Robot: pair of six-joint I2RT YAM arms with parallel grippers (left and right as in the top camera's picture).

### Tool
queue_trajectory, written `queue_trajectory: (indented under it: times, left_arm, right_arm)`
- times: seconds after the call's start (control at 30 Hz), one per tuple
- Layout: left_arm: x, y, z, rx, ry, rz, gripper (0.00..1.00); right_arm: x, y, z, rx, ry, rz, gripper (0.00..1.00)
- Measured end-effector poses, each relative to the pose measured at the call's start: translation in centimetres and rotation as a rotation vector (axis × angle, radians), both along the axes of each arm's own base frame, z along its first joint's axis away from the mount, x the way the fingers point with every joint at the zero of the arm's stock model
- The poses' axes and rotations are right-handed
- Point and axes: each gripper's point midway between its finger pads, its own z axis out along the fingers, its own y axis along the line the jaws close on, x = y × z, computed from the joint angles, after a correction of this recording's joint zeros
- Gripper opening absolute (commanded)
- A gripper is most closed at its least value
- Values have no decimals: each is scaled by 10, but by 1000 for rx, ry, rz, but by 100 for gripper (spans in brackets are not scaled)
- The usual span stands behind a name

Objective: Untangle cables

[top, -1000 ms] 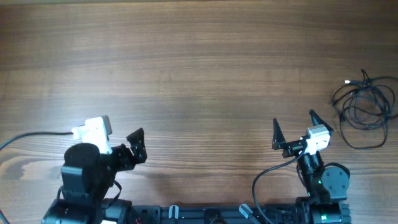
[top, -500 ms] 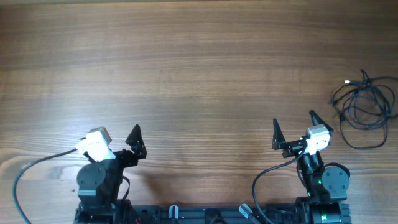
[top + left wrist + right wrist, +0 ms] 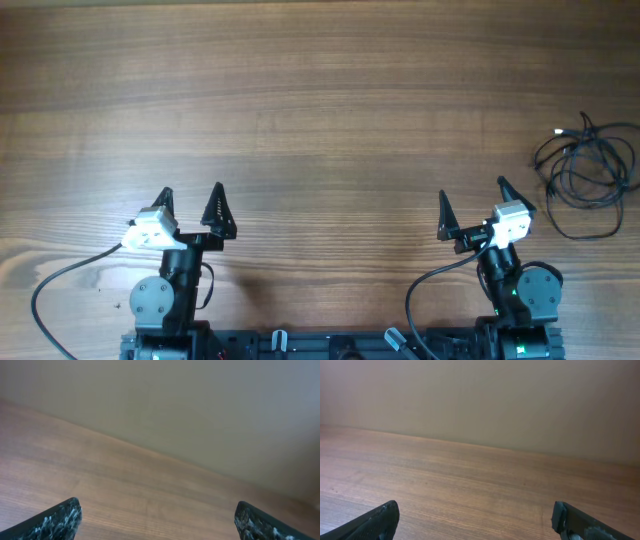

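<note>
The thin black cables, loosely looped with small plug ends, lie at the far right of the brown wooden table, well apart from both arms. The left gripper and right gripper gape wide, empty. Pinching several loops together would likely tighten the tangle (or merely drag the whole bundle).

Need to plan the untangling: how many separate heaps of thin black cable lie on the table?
1: a tangle of thin black looped cables at the wooden table's right edge, beyond the right gripper. Its number of cords is unclear.
</note>
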Motion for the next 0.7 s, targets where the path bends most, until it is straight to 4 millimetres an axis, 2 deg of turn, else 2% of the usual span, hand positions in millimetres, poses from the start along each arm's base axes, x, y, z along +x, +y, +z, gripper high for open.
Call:
queue_trajectory:
  times: [0.3, 0.47, 0.7]
  left_arm:
    - [1, -1, -6, 141, -5, -1, 100]
    - [1, 0, -29, 216, 85, -8, 100]
    - [1, 1, -30, 243, 85, -5, 100]
  right_arm:
    - [0, 0, 0, 0, 0, 0, 100]
    - [0, 0, 0, 0, 0, 0, 100]
    - [0, 0, 0, 0, 0, 0, 100]
